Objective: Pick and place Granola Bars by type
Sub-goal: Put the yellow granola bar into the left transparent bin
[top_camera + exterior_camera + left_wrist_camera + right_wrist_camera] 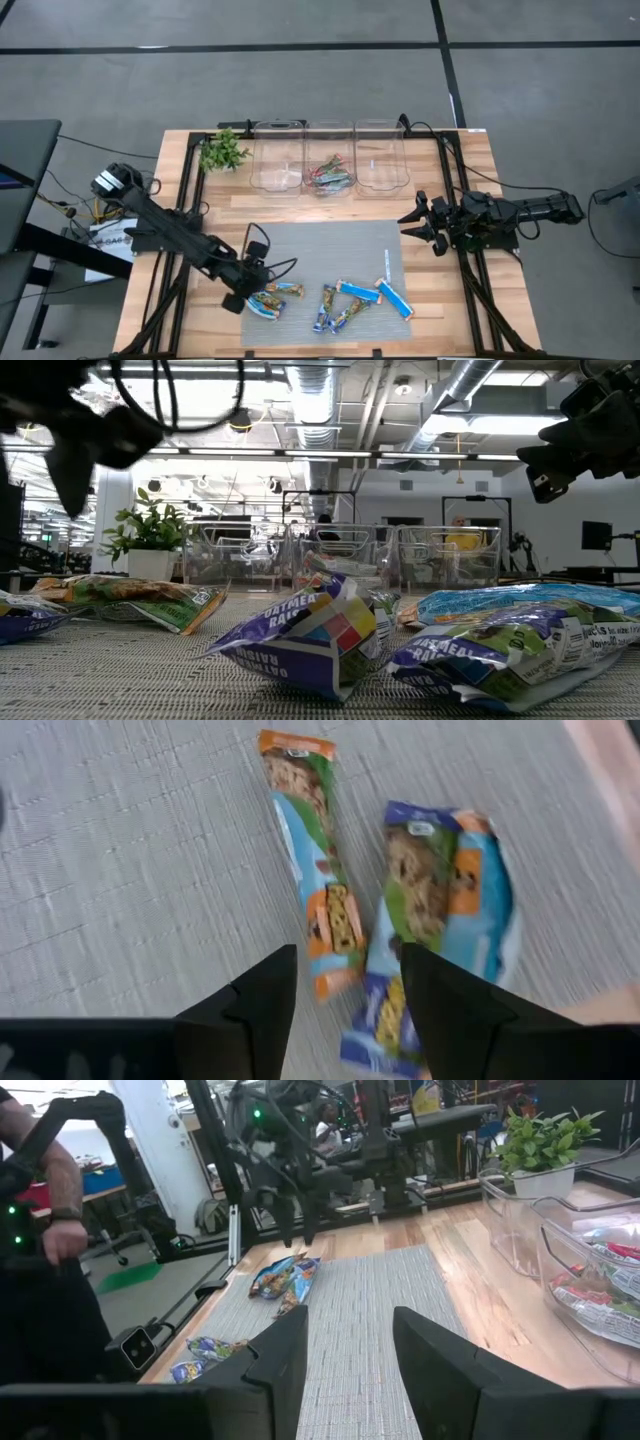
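Observation:
Several granola bars lie flat on the grey mat (330, 250). A green-orange bar (318, 870) and a blue-purple bar (440, 900) lie side by side at the mat's left near part (272, 298). My left gripper (345, 1005) hovers open above them, one finger on each side of the green-orange bar's end, apart from it. More blue bars (360, 300) lie further right. Red-green bars (330, 176) rest in the middle clear bin. My right gripper (415, 225) waits open over the table's right side.
Three clear bins (278, 158) stand in a row at the far edge, with a small potted plant (222, 152) left of them. Wooden table edge (480, 170) frames the mat. A person (40, 1230) stands beyond the table's left side.

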Robot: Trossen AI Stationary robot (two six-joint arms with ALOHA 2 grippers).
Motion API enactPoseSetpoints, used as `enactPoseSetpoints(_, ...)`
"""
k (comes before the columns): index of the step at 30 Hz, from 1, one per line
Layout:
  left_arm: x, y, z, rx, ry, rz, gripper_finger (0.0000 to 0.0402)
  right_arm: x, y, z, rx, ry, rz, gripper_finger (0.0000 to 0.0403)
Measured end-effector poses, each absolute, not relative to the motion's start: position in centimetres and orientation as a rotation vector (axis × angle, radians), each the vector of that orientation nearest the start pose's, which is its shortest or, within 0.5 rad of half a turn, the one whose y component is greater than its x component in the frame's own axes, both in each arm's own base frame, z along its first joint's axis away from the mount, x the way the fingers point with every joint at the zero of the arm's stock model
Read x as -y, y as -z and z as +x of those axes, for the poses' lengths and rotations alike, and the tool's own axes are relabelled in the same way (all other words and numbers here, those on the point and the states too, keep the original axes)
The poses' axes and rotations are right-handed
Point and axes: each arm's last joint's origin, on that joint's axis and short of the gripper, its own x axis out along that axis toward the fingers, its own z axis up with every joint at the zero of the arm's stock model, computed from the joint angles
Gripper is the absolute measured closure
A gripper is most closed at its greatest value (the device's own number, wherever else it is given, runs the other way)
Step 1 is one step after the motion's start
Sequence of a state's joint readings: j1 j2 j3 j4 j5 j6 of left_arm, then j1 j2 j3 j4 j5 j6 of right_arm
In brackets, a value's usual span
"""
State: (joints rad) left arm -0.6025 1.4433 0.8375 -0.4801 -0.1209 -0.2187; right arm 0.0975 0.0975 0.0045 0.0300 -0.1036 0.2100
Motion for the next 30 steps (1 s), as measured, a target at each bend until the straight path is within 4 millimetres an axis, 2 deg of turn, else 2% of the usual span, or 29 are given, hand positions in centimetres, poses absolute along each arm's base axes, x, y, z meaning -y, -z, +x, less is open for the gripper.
enactPoseSetpoints(9, 15.3, -16.7, 24.5, -1.050, 0.339, 0.121, 0.0228, -1.3, -16.0, 10.2, -0.084, -0.194, 0.209, 0.0260)
enactPoseSetpoints(30, 14.4, -13.8, 26.6, -1.080, 0.277, 0.152, 0.0228, -1.3, -16.0, 10.2, -0.084, -0.194, 0.209, 0.0262)
